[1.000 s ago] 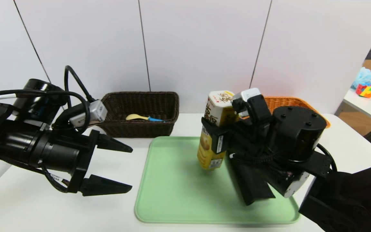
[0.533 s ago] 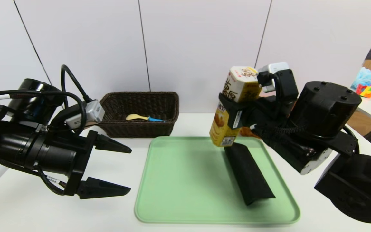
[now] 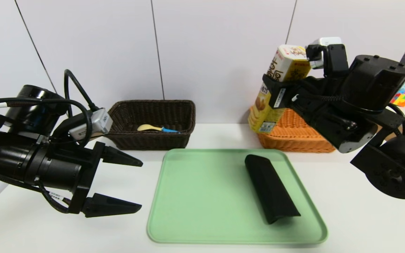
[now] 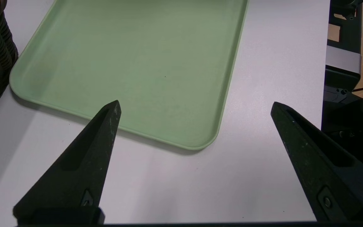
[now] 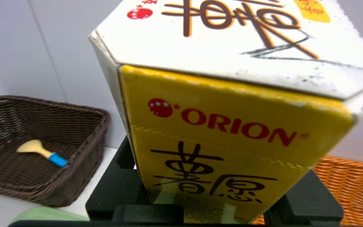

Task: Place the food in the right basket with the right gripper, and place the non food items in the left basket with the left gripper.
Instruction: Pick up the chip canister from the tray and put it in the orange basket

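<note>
- At two o'clock, above the orange basket [image 3: 294, 135] rim, the right pincer [image 3: 276, 96] clamps the yellow snack box [image 3: 276, 88], seemingly clear of it.
- At nine o'clock, the left pincer [image 3: 123, 184] hangs spread.

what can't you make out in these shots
- Inside of the orange basket: head view, hidden by its near wall, the snack box and the right arm.
- Right gripper fingertips: head view, behind the box.
- Box bottom: right wrist view, cut off by the gripper body.
- Black case: left wrist view, outside the frame; the tray and the open left gripper show.
</note>
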